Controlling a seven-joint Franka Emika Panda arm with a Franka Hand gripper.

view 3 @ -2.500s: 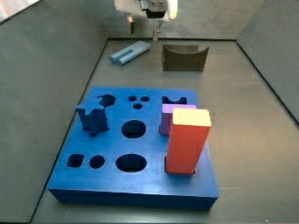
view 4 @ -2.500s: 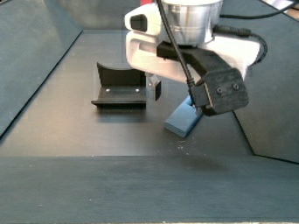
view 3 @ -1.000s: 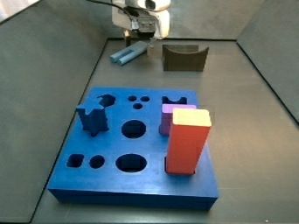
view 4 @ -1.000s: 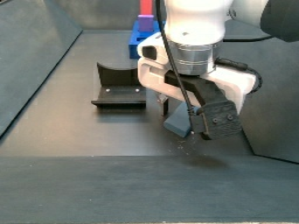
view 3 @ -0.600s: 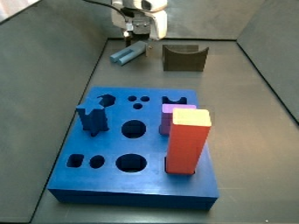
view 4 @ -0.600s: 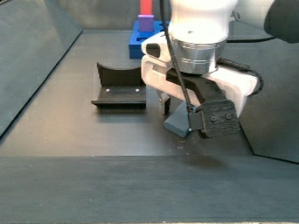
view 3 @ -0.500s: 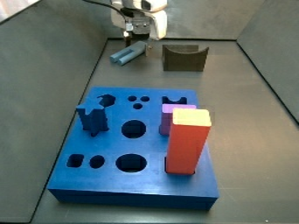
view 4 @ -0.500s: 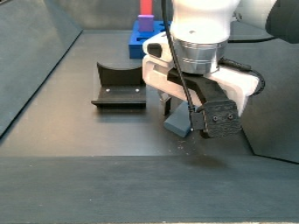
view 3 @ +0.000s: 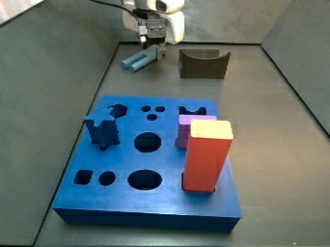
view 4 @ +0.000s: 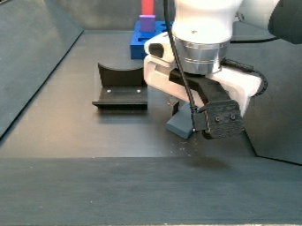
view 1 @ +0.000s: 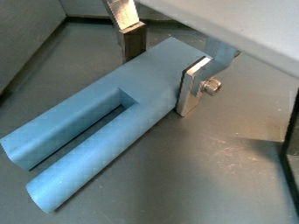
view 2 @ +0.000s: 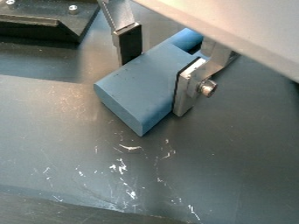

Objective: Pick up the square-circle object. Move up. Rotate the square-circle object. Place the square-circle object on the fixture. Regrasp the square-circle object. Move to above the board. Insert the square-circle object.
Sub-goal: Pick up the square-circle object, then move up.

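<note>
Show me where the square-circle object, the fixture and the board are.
square-circle object [view 1: 111, 118]: a wrist view, on its flat top face, between the gripper's [view 1: 163, 61] fingers.
fixture [view 3: 202, 65]: a side view, on its front wall.
board [view 3: 129, 159]: a side view, on bare top surface among the holes.

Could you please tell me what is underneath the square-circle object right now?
The square-circle object lies flat on the dark scratched floor, nothing else beneath it. The pincer straddles it, a finger on each side; the contact patch itself is hidden.

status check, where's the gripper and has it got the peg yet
Gripper down at the floor, fingers either side of the grey-blue peg, grip not confirmed. Peg lying flat on the floor. Fixture beside it empty, nothing in the way.
</note>
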